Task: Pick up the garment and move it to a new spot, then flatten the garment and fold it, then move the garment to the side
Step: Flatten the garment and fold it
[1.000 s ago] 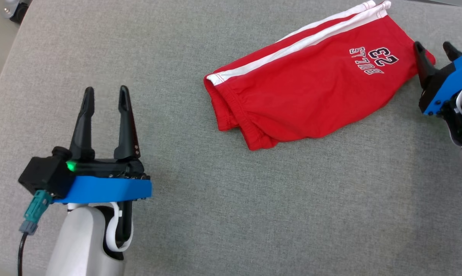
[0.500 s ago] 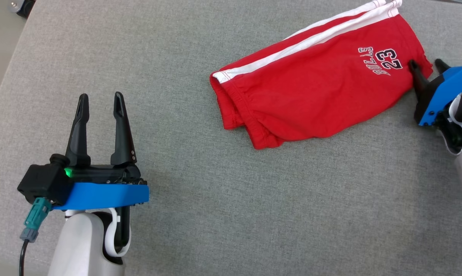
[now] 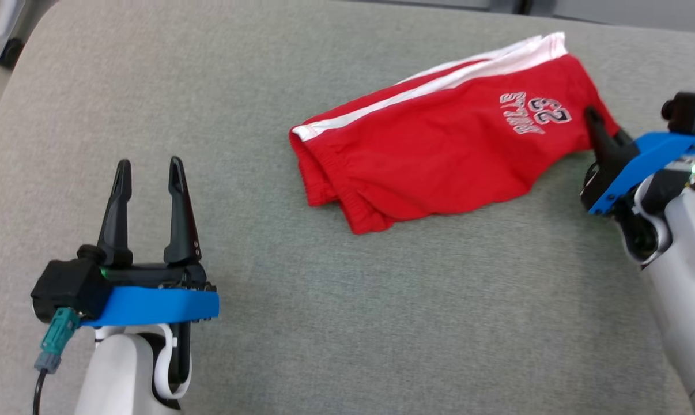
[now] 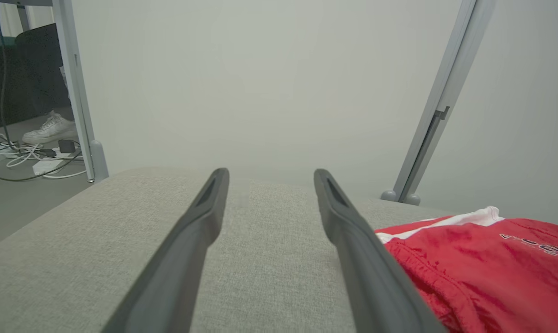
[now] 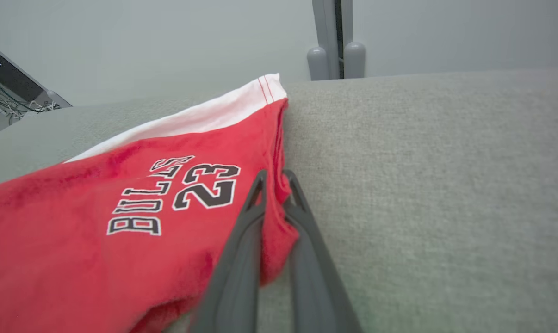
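The garment [image 3: 439, 150] is a pair of red shorts with white side stripes and a "BULLS 23" print, lying folded over on the grey cushioned surface [image 3: 347, 323]. At its right hem corner my right gripper [image 3: 595, 124] is shut on the fabric; the right wrist view shows the red cloth [image 5: 121, 222] pinched between the two dark fingers [image 5: 242, 240]. My left gripper [image 3: 146, 173] stands open at the lower left, well apart from the garment [image 4: 482, 259], with nothing between its fingers [image 4: 191, 231].
The surface's rounded left edge [image 3: 2, 127] drops to the floor. Beyond the far edge stand metal frame posts [image 4: 441, 106], with cables and a person's white shoe [image 4: 50, 129] on the floor at the far left.
My right gripper has moved onto the garment's right hem corner and shut on it. The head camera has shifted, so the whole picture moved. The left arm has stayed put.
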Tool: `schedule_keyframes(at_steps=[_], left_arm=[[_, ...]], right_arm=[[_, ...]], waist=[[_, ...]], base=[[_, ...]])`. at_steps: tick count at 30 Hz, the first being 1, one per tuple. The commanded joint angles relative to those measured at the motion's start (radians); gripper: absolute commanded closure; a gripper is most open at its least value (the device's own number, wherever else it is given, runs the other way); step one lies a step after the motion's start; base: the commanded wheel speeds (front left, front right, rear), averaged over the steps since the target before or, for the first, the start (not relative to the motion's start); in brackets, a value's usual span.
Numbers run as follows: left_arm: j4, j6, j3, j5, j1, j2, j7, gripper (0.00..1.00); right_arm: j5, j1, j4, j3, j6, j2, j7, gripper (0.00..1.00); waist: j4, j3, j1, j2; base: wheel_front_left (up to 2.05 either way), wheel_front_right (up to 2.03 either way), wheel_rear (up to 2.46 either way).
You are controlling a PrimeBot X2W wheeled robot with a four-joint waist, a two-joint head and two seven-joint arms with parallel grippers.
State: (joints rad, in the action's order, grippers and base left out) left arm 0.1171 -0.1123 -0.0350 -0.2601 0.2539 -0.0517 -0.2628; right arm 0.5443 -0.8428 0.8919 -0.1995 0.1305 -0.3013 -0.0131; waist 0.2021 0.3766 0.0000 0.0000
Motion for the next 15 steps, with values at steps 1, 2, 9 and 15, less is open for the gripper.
schedule_keyframes(at_steps=[1,2,9,15], left_arm=[[0.002,-0.004,0.010,0.010,-0.016,0.001,-0.003,0.00],[0.004,-0.005,0.011,0.015,-0.022,0.001,-0.003,0.00],[0.008,-0.010,0.033,0.040,-0.070,0.001,-0.003,0.00],[0.003,-0.013,0.044,0.052,-0.104,-0.002,-0.003,0.00]], right_arm=[[0.025,0.039,-0.023,-0.003,0.001,0.005,0.011,1.00],[0.042,0.062,-0.040,-0.003,0.001,0.008,0.019,1.00],[0.149,0.261,-0.189,0.016,0.001,0.020,0.056,1.00],[0.188,0.453,-0.305,0.104,0.001,0.026,0.076,1.00]], waist=[[-0.035,-0.033,0.0000,0.0000],[-0.046,-0.044,0.0000,0.0000],[-0.115,-0.106,0.0000,0.0000],[-0.147,-0.135,0.0000,0.0000]], base=[[0.00,0.00,0.00],[0.00,0.00,0.00],[0.00,0.00,0.00],[0.00,0.00,0.00]])
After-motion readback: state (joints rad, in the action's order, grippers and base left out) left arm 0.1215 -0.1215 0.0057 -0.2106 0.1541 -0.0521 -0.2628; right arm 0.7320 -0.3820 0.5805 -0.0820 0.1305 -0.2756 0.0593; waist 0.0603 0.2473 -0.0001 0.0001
